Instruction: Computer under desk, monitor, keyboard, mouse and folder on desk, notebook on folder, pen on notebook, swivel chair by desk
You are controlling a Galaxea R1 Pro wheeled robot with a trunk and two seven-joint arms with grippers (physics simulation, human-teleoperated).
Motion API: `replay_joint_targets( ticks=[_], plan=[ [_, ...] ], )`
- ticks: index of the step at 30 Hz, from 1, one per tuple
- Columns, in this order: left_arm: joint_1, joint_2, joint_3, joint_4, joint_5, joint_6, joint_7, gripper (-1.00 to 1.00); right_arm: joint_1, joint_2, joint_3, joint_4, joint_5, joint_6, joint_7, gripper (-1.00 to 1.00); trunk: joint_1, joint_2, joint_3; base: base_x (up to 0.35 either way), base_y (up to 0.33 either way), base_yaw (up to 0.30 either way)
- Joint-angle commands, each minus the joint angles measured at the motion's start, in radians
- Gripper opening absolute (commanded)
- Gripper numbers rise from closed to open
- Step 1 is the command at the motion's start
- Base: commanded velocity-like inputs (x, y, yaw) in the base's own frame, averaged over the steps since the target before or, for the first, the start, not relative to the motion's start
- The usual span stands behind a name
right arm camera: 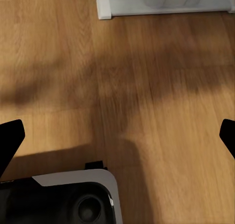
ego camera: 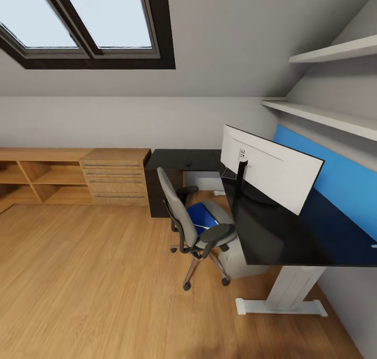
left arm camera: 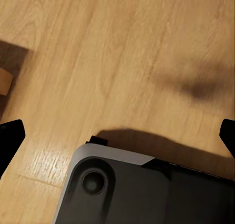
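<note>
Approach stage, robot standing off on the wooden floor (ego camera: 94, 285), nothing in hand. The desk (ego camera: 283, 238), L-shaped with a glossy black top and a white leg (ego camera: 288, 291), runs along the right wall below a blue wall panel (ego camera: 340, 175). The monitor (ego camera: 272, 167) already stands on it: very wide, thin, white back toward the camera, slim black stand. Just past the stand a sliver of the keyboard (ego camera: 228, 174) lies on the desktop, dark keys, mostly hidden by the screen. A small dark object sits on the far wing of the desk; too small to name. The swivel chair (ego camera: 196, 225), grey upholstery, black armrests, metal star base on castors, is parked close against the desk edge. On its seat lies the folder (ego camera: 201, 216), flat, bright blue, partly covered by the near armrest, so that transfer is not yet done. A pale box partly visible under the desk behind the chair may be the computer; cannot confirm. Notebook, pen and mouse I cannot pick out. Judgement: monitor and likely keyboard settled; folder, notebook, pen stacking all left. Left gripper (left arm camera: 117, 136): fingertips spread wide at the frame edges, over bare floor. Right gripper (right arm camera: 117, 136): likewise spread, empty, floor and the desk's white foot beyond it.
</note>
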Motion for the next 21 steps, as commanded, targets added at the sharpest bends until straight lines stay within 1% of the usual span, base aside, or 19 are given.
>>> replay_joint_targets(
  ticks=[1,21],
  plan=[
    [0.0,-0.001,0.001,-0.002,0.003,-0.002,-0.001,1.0,0.0,0.0,-0.002,0.0,0.0,-0.002,0.0,1.0,0.004,-0.008,-0.004,0.0,0.0,0.0],
    [0.0,-0.003,-0.001,-0.003,0.004,0.003,0.009,1.0,0.0,0.0,-0.001,0.0,0.0,-0.001,0.0,1.0,0.081,-0.148,-0.067,0.0,0.0,0.0]
  ],
)
